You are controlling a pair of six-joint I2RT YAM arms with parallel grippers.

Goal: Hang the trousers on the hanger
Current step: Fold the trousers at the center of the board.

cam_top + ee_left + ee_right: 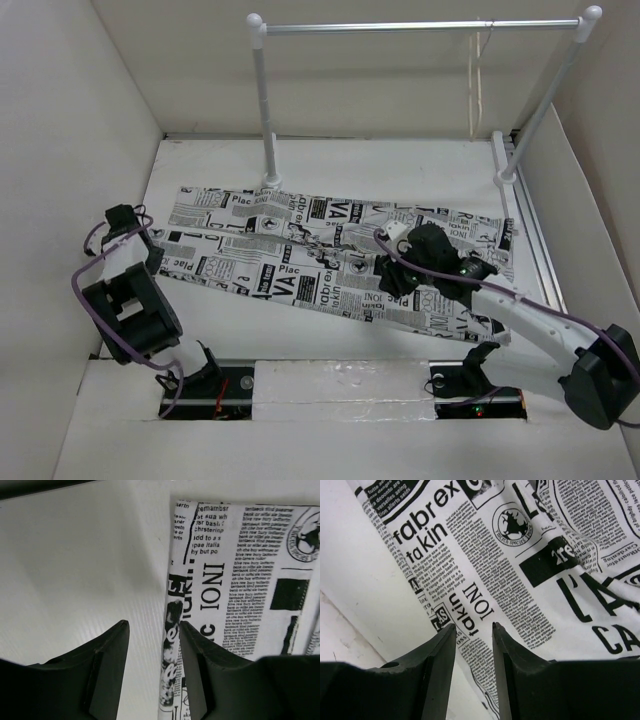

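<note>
The trousers point(300, 265), white cloth printed all over in black newsprint, lie spread flat across the worktop point(400, 170), the hanger point(472, 85) hangs on the rail point(400, 28) behind, the left jaws stand apart astride a folded cloth edge, and the right jaws stand apart just above the cloth.

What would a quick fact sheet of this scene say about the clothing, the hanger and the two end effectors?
trousers: newspaper print, lying flat on the table
hanger: hanging on the rail, nothing on it
left end effector: open, straddling the trousers' edge
right end effector: open over the trousers, holding nothing
</note>
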